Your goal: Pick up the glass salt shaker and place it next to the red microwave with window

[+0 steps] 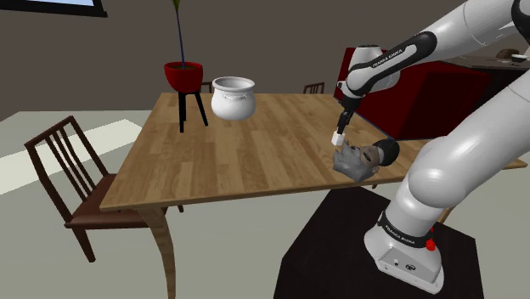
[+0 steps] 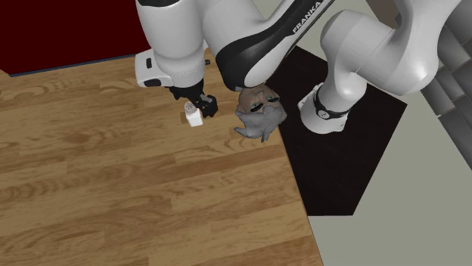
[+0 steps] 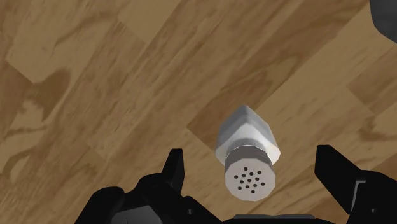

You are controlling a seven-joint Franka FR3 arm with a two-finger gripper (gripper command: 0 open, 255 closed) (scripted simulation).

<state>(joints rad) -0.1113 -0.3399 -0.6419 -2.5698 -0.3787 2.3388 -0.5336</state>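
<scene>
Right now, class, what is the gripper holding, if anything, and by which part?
Nothing is held. The gripper is open, and its fingers stand on either side of the white salt shaker without touching it.

I think I am working in a home, in the room where people eat. I see a big wooden table (image 1: pixel 238 153). A wooden chair (image 1: pixel 72 183) is pulled up at its left end in the shoulder view. More chair backs (image 1: pixel 314 87) poke up behind its far edge. Near that far edge sits a round white pot (image 1: pixel 233 98) with two handles. Beside it, toward the far left corner, a tall plant (image 1: pixel 178 25) grows in a red pot (image 1: pixel 183 75) on a little black stool (image 1: pixel 194 109). There is a small white salt shaker (image 3: pixel 248 149) at the table too. The walls (image 1: pixel 280 34) are dark and plain, and the floor (image 1: pixel 51 127) is pale.
</scene>
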